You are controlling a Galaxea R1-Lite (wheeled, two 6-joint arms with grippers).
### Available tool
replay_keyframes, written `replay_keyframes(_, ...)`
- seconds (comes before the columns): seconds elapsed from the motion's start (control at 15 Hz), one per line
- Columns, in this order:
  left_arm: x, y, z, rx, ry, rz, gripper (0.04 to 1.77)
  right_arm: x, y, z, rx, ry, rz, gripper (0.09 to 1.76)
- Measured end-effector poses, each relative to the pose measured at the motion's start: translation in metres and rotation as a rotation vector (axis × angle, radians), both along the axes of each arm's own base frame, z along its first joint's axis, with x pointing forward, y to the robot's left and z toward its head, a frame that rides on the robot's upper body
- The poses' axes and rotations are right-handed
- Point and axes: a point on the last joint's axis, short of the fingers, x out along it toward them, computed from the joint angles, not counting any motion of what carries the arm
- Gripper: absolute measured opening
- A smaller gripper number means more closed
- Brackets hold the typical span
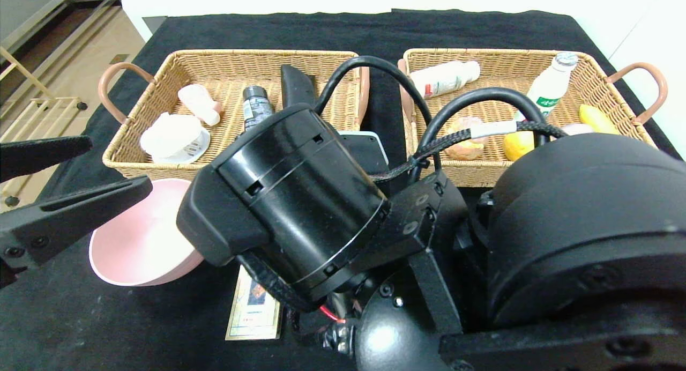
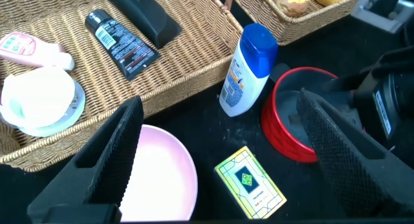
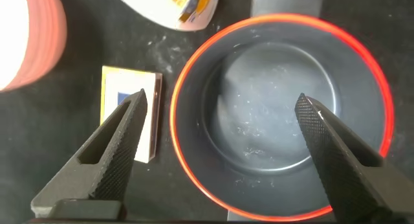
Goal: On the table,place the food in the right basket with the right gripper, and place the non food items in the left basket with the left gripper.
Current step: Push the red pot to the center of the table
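Red bowl (image 3: 279, 114) under open right tool (image 3: 220, 130) (hidden in head view)

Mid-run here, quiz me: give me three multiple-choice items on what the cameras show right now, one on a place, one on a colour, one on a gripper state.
1. Where is the right gripper?
A. Over the red-rimmed bowl
B. Inside the right basket
C. Over the pink bowl

2. What colour is the cap of the white bottle standing on the table?
A. Green
B. Blue
C. Black

3. How are the left gripper fingers set?
A. Shut on the black tube
B. Shut on the small card box
C. Open, holding nothing

Answers:
1 A: the right wrist view looks straight down into that bowl between the fingers.
2 B: the left wrist view shows a blue cap.
3 C: the fingers stand wide apart with nothing between.
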Motion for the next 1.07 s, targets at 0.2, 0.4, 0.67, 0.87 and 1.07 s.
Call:
replay_keyframes(0.2, 0.0, 0.0, 0.0, 0.001, 0.0, -0.001, 1.72, 0.0, -0.008, 0.004, 0.011, 0.004, -0.011, 1.69)
replay_keyframes(0.4, 0.0, 0.0, -0.001, 0.002, 0.002, -0.002, 1.72, 0.002, -0.017, 0.006, 0.021, 0.011, -0.034, 1.69)
replay_keyframes(0.67, 0.002, -0.001, -0.002, 0.005, 0.01, -0.007, 1.72, 0.006, -0.032, 0.016, 0.046, 0.011, -0.054, 1.7)
replay_keyframes(0.87, 0.002, -0.001, -0.003, 0.005, 0.013, -0.009, 1.72, 0.007, -0.047, 0.02, 0.048, 0.009, -0.076, 1.7)
replay_keyframes(1.07, 0.004, -0.002, -0.004, 0.007, 0.02, -0.009, 1.72, 0.013, -0.068, 0.023, 0.043, 0.009, -0.119, 1.7)
